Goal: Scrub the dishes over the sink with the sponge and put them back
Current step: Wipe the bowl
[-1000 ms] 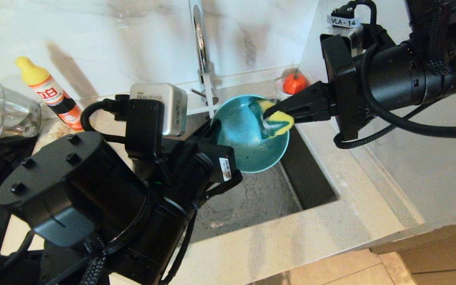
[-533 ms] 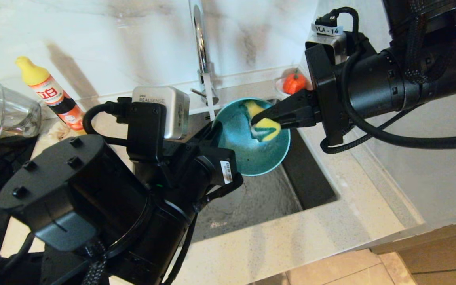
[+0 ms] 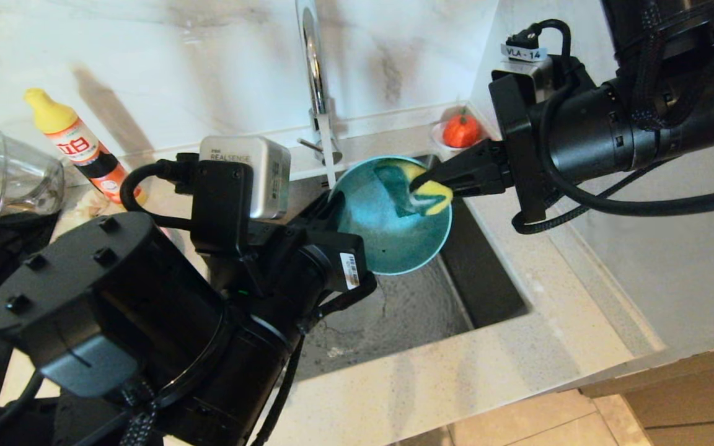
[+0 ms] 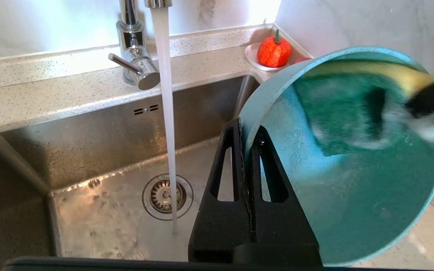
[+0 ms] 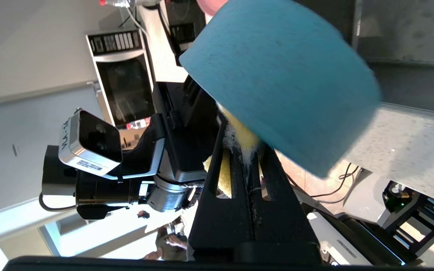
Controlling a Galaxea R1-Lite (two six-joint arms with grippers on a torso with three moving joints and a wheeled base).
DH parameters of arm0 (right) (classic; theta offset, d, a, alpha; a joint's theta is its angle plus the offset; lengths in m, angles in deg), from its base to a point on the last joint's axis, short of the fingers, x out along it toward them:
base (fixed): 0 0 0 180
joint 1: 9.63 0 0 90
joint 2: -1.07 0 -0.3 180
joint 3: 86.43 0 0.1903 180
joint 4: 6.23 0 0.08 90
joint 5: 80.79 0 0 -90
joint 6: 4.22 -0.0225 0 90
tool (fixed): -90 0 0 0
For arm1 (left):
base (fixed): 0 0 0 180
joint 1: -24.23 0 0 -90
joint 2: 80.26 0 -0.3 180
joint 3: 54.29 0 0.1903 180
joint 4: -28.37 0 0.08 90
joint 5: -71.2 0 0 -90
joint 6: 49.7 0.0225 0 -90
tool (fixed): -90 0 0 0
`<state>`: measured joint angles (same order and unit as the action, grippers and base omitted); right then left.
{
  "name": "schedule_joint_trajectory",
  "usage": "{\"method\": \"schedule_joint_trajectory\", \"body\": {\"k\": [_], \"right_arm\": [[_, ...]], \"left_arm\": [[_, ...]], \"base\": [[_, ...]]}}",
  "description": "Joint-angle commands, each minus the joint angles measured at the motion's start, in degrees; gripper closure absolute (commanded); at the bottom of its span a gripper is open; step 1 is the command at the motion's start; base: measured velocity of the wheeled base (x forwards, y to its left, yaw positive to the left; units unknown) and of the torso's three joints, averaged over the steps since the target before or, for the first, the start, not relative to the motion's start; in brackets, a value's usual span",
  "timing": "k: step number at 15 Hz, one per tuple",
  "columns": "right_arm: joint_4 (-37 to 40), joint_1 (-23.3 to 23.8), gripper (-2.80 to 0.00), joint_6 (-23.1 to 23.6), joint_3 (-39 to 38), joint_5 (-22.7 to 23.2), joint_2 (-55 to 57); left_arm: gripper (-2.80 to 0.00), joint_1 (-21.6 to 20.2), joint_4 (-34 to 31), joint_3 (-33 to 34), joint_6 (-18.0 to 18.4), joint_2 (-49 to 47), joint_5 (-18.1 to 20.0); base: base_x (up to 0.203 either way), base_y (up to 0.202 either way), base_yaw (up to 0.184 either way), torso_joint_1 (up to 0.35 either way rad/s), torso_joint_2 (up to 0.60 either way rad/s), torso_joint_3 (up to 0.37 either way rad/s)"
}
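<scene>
A teal-blue bowl (image 3: 388, 241) hangs tilted over the sink (image 3: 406, 310), its opening turned up toward the right arm. My left gripper (image 3: 336, 197) is shut on the bowl's left rim, one finger inside and one outside (image 4: 248, 130). My right gripper (image 3: 420, 183) is shut on the yellow and green sponge (image 3: 432, 197), which presses against the upper inside wall of the bowl (image 4: 352, 195). The sponge's green face (image 4: 337, 113) lies on the bowl, with foam on it. From behind the right gripper (image 5: 243, 134), yellow sponge (image 5: 237, 128) shows under the bowl's outer wall (image 5: 285, 75).
Water runs from the chrome faucet (image 3: 313, 62) in a stream (image 4: 168, 131) down to the drain strainer (image 4: 167, 195), left of the bowl. A soap bottle (image 3: 78, 145) and a glass jug (image 3: 19, 173) stand at the far left. An orange pumpkin-shaped thing (image 3: 461, 130) sits in the back corner.
My right gripper swept the sponge left across the bowl's inside, then back to the right. The bowl and left gripper stayed almost where they were.
</scene>
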<state>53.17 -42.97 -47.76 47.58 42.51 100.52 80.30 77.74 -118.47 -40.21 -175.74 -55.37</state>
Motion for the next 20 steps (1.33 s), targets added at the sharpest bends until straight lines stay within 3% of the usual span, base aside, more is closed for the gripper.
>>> {"method": "schedule_joint_trajectory", "body": {"k": [1,9,20], "right_arm": [[0.93,0.64,0.00,-0.22,0.01,0.06,-1.54],[4.31,-0.20,0.00,0.03,-3.14,0.10,-3.11],[3.52,-7.35,0.00,-0.31,-2.34,0.09,0.39]], "left_arm": [[0.00,-0.08,0.47,0.04,-0.09,0.12,-0.25],[0.00,-0.87,0.55,-1.99,-0.18,0.03,-0.49],[0.00,-0.88,0.82,-2.34,-0.38,-0.32,-0.50]], "base": [[0.000,0.000,0.000,0.000,0.00,0.000],[0.000,0.000,0.000,0.000,0.00,0.000],[0.000,0.000,0.000,0.000,0.00,0.000]]}}
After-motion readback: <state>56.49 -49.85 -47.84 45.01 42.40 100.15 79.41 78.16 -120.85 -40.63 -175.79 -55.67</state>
